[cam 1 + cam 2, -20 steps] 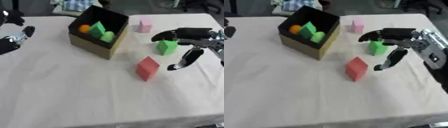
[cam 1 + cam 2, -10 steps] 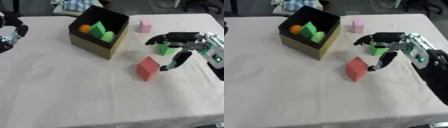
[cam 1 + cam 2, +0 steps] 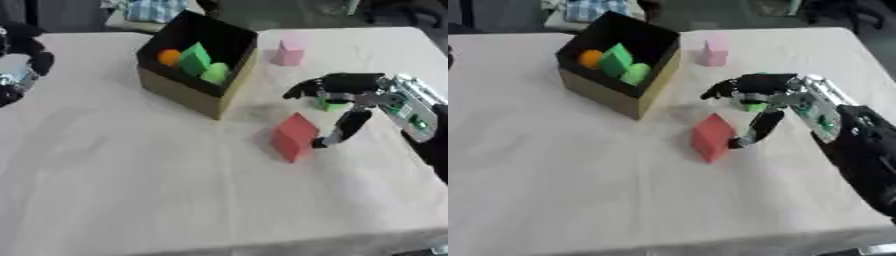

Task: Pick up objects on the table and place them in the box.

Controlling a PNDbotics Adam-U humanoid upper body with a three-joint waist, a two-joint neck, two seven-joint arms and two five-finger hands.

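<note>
Now my right hand (image 3: 354,95) spreads wide, thumb beside the red block (image 3: 293,136), fingers arched over the green one behind it, ready to pinch for the box (image 3: 197,95).

- A black-lined cardboard box (image 3: 194,90) sits open at the table's far centre, turned corner-on, holding an orange ball (image 3: 169,57), a green pointed block (image 3: 194,59) and a pale green rounded piece (image 3: 214,73).
- A red block (image 3: 292,136) stands tilted on the white cloth, just right of the box — near its front corner.
- A green block (image 3: 332,105) lies right of the box, behind the red one, partly hidden.
- A pink block (image 3: 288,52) stands upright at the far side, beside the box's right corner.
</note>
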